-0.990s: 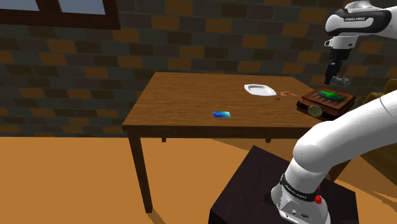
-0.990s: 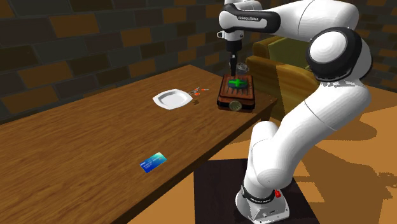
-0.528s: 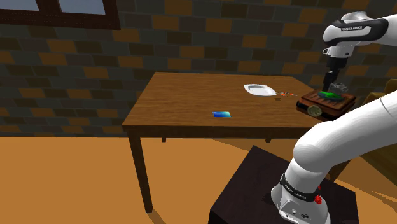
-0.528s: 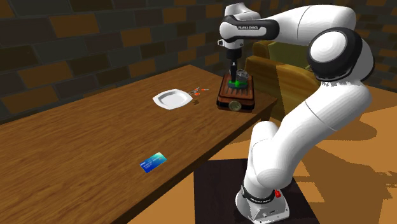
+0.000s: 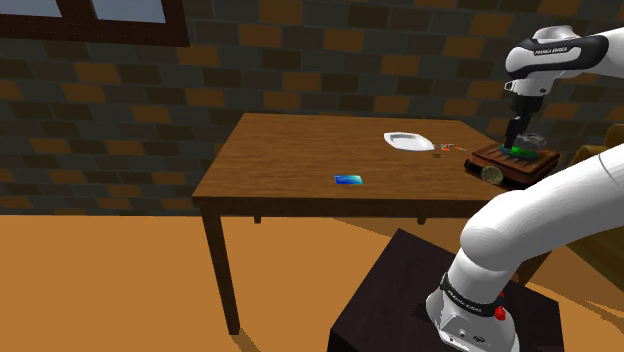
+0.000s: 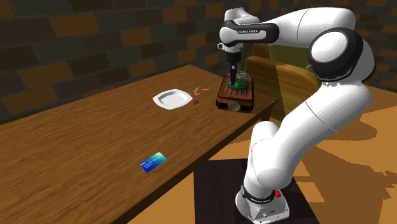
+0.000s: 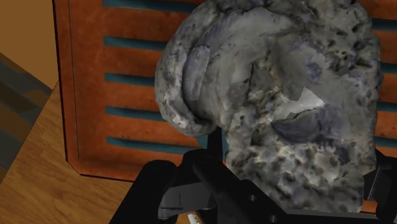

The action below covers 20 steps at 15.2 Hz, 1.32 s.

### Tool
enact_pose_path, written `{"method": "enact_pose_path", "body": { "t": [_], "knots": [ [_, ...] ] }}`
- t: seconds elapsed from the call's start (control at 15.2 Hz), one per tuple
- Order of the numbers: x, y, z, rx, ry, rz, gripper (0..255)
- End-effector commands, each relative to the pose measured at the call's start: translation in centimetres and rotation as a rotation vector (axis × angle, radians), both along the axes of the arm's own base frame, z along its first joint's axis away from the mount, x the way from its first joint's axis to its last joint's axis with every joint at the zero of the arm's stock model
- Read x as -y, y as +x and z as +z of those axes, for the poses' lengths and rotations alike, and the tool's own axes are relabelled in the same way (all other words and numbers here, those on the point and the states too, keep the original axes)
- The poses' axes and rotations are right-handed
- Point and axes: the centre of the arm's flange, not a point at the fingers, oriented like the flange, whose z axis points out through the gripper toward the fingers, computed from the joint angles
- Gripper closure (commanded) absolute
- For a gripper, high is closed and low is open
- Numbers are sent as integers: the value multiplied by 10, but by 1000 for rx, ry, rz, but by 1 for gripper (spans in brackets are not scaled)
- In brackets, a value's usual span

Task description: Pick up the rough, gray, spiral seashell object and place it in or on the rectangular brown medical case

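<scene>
The rough gray spiral seashell [image 7: 273, 108] is clasped between my black fingers [image 7: 210, 181]. It hangs right over the lid of the brown rectangular case [image 7: 108, 95], which has teal stripes; I cannot tell if it touches. In the shoulder view my gripper [image 5: 517, 140] points straight down at the case [image 5: 512, 163], at the table's far right end. The shell [image 5: 531, 137] shows as a pale lump beside the fingertips. From the second exterior view the gripper [image 6: 235, 77] stands over the case [image 6: 234, 97] with the shell [image 6: 242, 79] just above the green mark.
A white plate [image 5: 408, 141] and a small red object [image 5: 445, 149] lie left of the case on the wooden table [image 5: 290, 160]. A blue card [image 5: 349, 180] rests near the front edge. A yellow armchair [image 6: 280, 63] stands behind the case. Brick walls lie beyond.
My gripper has come down with the shell, from well above the case to just over its lid. The case has shifted slightly; nothing else on the table has.
</scene>
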Motion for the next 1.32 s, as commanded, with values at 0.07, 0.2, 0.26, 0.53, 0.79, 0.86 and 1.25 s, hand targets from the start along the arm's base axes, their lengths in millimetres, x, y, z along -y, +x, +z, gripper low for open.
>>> {"method": "enact_pose_path", "body": {
  "t": [0.07,0.2,0.26,0.53,0.79,0.86,1.25],
  "knots": [
    [0,0,-1,-1,1,-1,255],
    [0,-1,-1,-1,1,-1,0],
    [0,-1,-1,-1,1,-1,0],
    [0,1,12,-1,1,-1,0],
    [1,4,49,-1,1,-1,0],
    [1,4,49,-1,1,-1,0],
    [1,4,49,-1,1,-1,0]
  ]
}}
